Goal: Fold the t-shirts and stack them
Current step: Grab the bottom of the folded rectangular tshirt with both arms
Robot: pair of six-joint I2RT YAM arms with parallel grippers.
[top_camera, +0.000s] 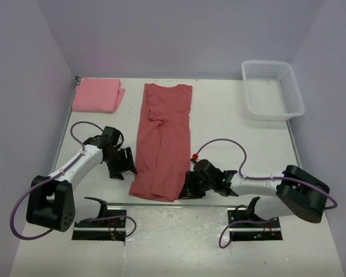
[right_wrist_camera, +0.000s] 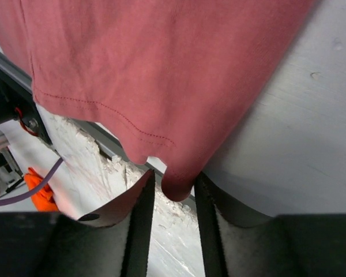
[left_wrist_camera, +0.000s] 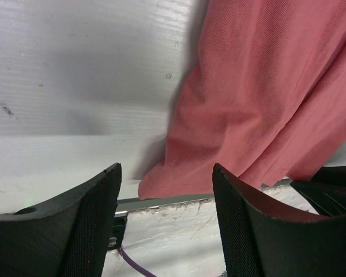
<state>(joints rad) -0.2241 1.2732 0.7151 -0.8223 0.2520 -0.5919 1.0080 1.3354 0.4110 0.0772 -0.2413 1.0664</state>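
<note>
Left gripper [left_wrist_camera: 166, 176] gapes wide on its low-reaching arm; right arm lies flat, right gripper [right_wrist_camera: 174, 182] jaws narrow, the brick-red t-shirt [right_wrist_camera: 161, 75] corner between them.

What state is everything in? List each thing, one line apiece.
brick-red t-shirt: laid flat, folded lengthwise into a long strip.
pink t-shirt: folded, lying far left.
basket: upright, looks empty.
left gripper: open, beside the brick-red shirt's near hem, holding nothing.
right gripper: jaws narrow around that hem's right corner; firm grip uncertain.
</note>
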